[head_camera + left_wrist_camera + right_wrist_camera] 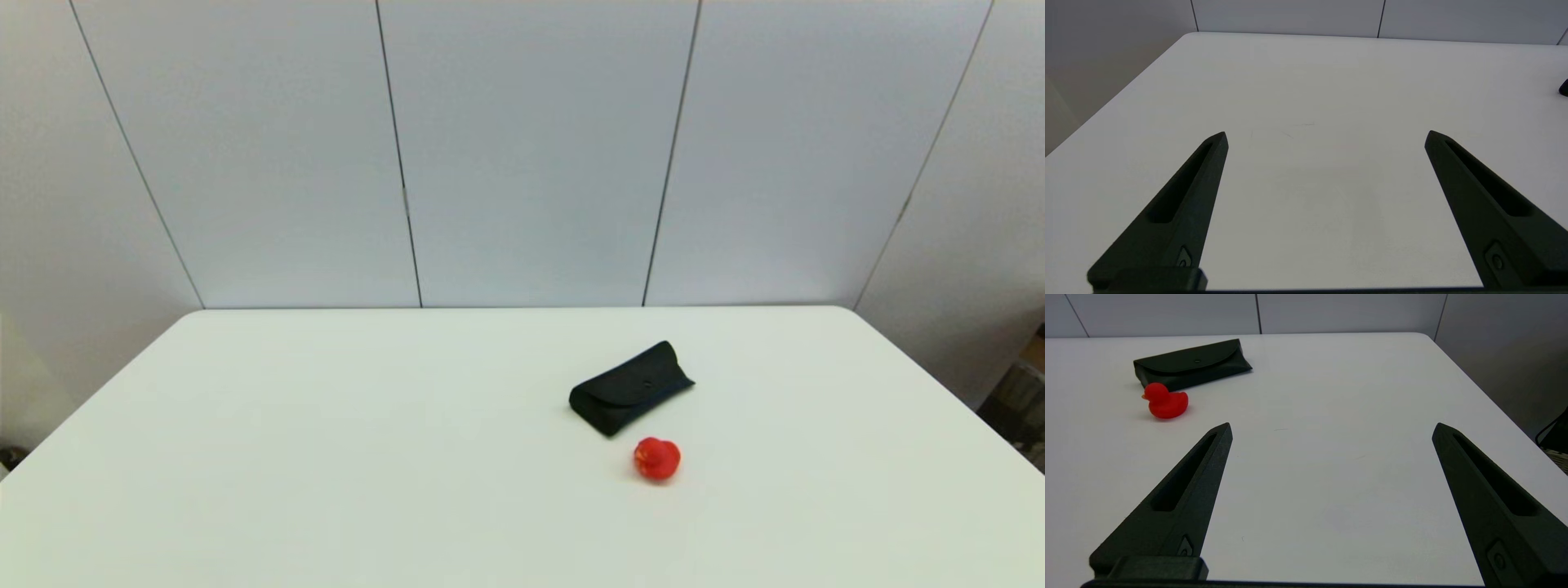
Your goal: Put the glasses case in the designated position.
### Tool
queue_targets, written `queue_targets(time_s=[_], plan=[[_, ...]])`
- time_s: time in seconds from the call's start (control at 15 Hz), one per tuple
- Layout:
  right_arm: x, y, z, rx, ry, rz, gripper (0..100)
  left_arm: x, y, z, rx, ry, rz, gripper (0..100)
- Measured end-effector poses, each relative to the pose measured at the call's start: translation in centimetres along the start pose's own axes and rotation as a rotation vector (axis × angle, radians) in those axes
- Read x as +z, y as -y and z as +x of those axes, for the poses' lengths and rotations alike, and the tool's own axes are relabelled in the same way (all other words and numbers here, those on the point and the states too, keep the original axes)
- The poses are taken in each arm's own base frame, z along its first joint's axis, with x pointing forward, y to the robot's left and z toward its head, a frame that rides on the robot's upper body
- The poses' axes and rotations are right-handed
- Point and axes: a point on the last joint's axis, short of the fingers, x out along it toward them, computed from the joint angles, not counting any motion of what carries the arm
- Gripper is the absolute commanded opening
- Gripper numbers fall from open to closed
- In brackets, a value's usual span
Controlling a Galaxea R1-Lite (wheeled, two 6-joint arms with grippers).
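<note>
We find the right gripper (1331, 430) spread wide with nothing between its fingers, held low over bare tabletop (1339, 396) near the robot's side of the surface. Ahead of it and off toward the robot's left sits the red toy duck (1164, 402), and just beyond the duck lies the glasses case (1192, 364), close to it but not touching.

We find the left gripper (1325, 136) equally wide apart and holding nothing, over plain tabletop well clear of both objects; only a dark sliver of the glasses case shows at the edge of its wrist view.

From the head view, neither arm appears. The glasses case lies flat right of the tabletop's centre, flap closed and uppermost, its long axis angled so the right end points toward the far edge. The designated position carries no visible mark.
</note>
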Motion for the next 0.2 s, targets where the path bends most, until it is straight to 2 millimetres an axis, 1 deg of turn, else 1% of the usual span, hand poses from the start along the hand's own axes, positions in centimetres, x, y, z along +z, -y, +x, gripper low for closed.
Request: queue_targets(time_s=[0.2], plan=[[0.00, 0.00, 0.00, 0.000, 0.000, 0.000, 100, 0.00, 0.00, 0.00, 0.000, 0.000, 0.000, 100]])
